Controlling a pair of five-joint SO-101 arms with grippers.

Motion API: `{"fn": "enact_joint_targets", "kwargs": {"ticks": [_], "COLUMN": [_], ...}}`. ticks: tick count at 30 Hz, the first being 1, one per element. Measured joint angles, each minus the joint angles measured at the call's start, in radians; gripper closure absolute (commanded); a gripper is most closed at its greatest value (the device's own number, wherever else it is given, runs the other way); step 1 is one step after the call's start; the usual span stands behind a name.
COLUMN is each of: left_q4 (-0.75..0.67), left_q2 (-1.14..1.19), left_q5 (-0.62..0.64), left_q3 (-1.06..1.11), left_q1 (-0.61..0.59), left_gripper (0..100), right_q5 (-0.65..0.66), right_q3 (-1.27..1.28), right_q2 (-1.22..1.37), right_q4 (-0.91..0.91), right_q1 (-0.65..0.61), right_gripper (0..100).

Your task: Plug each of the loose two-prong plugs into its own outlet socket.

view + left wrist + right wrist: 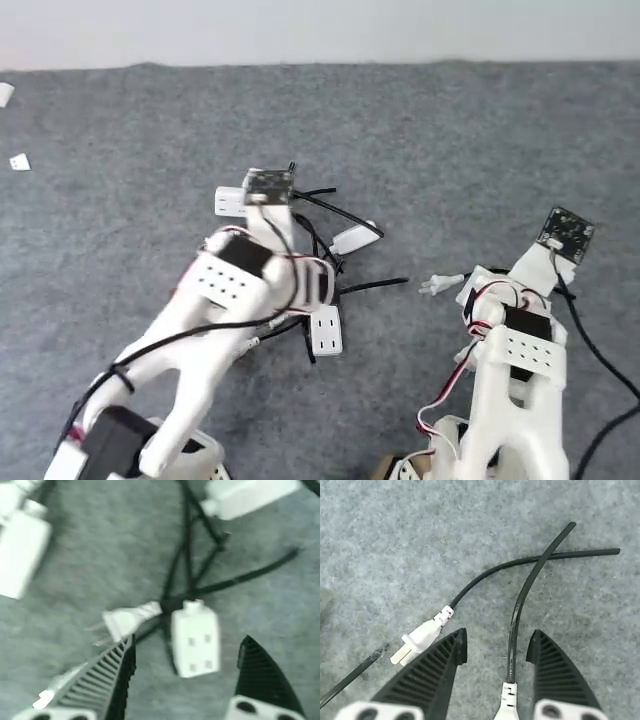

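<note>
My left gripper (190, 647) hangs with its fingers spread over a white outlet block (195, 640) on the grey carpet (100, 555). A white plug (125, 621) lies just beside the block, prongs pointing away. My right gripper (497, 640) is spread too, with a second plug (420, 640) beside one finger and a black cord (520, 600) running between them.

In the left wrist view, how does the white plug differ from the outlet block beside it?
The plug is slim, tapered and ends in two prongs; the outlet block is boxy, with slots in its upper face. The plug lies beside one finger of the left gripper; the outlet block lies under the gap between its open fingers. Both are white, on grey carpet.
</note>
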Motion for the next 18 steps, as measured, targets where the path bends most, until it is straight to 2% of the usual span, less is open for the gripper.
{"fn": "enact_joint_targets", "kwargs": {"ticks": [4,11,14,16,18], "left_q4": [-0.018,-0.170,-0.176,-0.167,-0.160], "left_q2": [0.057,0.259,0.324,0.351,0.362], "left_q5": [0.109,0.153,0.158,0.150,0.127], "left_q3": [-0.006,0.021,0.008,-0.008,-0.015], "left_q1": [0.061,0.063,0.071,0.087,0.106], "left_gripper": [69,69,69,72,81], "right_q5": [0.000,0.000,0.000,0.000,0.000], "right_q3": [0.000,0.000,0.000,0.000,0.000], "right_q2": [0.000,0.000,0.000,0.000,0.000], "right_q4": [0.000,-0.021,-0.028,-0.028,-0.028], "right_q1": [0.000,-0.002,0.000,-0.002,-0.002], "right_gripper": [80.5,80.5,80.5,80.5,80.5]}}
